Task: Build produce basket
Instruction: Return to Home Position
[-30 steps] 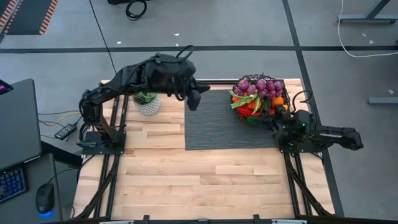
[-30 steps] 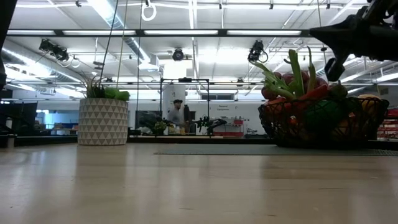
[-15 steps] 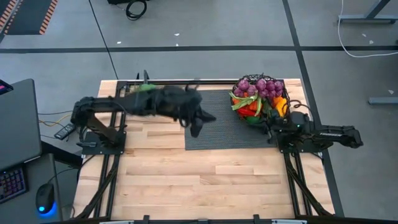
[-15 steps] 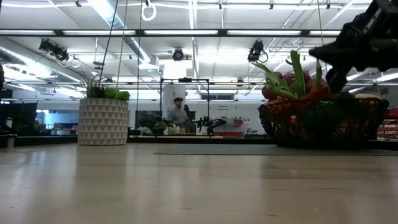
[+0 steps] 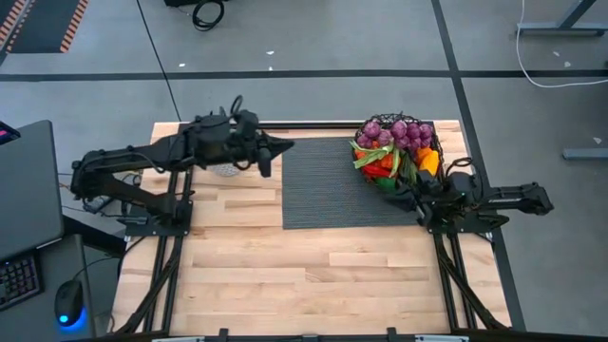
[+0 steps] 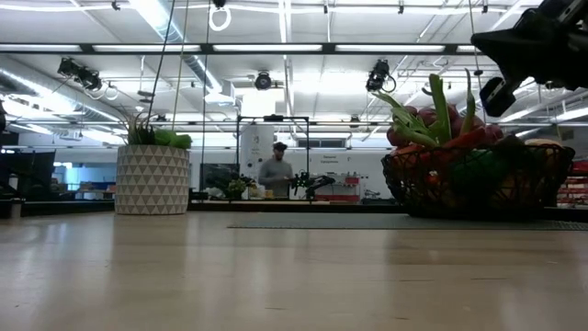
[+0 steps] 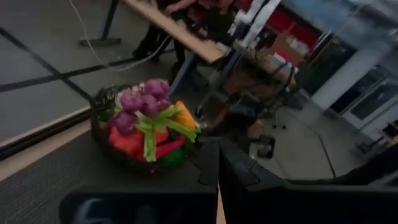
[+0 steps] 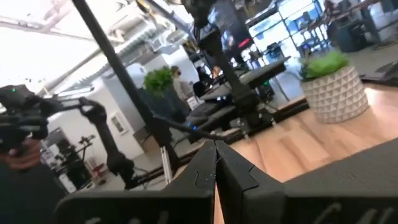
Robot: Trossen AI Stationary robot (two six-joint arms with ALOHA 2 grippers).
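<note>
The left gripper (image 5: pixel 277 147) has moved slightly back toward its arm's base, left of the mat (image 5: pixel 332 195), fingers pressed together and empty. The basket (image 6: pixel 514 188), heaped with produce (image 5: pixel 394 142), sits at the far-right corner. It is just beside the right gripper (image 5: pixel 421 195), which is likewise closed on nothing and much the nearer.

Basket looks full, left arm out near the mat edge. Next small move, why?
Probably draw the left gripper back toward its arm's base: it is shut and empty at the mat's left edge, the produce is piled in the basket, none lies on the mat, and the right gripper sits shut close by the basket.
</note>
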